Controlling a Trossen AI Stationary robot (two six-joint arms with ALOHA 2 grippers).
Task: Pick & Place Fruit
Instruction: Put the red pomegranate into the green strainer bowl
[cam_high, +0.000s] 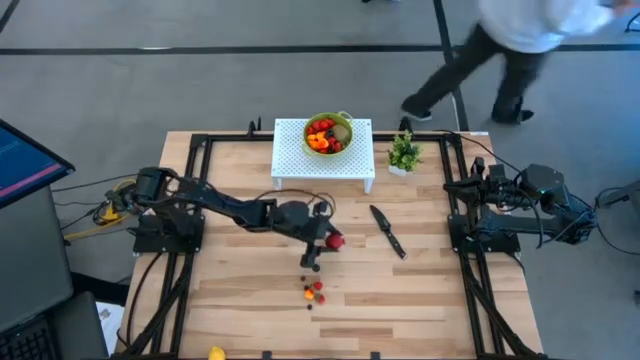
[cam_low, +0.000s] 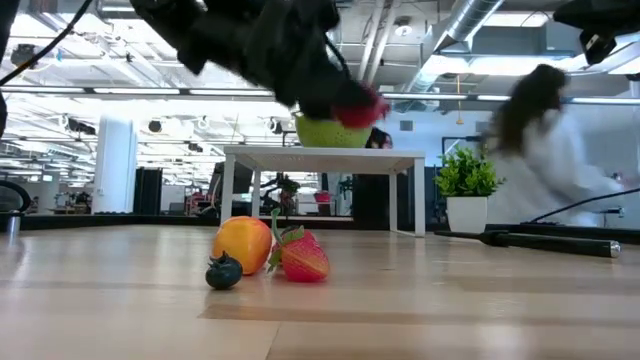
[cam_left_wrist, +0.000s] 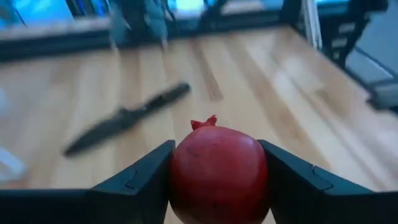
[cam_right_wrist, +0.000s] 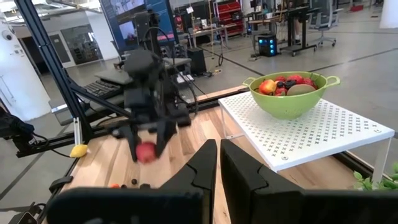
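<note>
My left gripper is over the middle of the table, shut on a round red toy fruit with a small crown. Several small fruits stay on the table near its near edge: an orange one, red berries and dark berries. A green bowl holding several fruits stands on a white perforated stand at the far side. A yellow fruit lies at the near edge. My right gripper waits shut at the table's right edge. My left gripper pinches the red fruit's round body between its two fingers, one on each side, crown pointing away from the wrist. The fruit is lifted clear of the table, held between fingers that point mostly sideways.
A black knife lies right of the left gripper. A small potted plant stands beside the stand. A person walks past beyond the far edge. Bare wood lies on the table's left and right parts.
</note>
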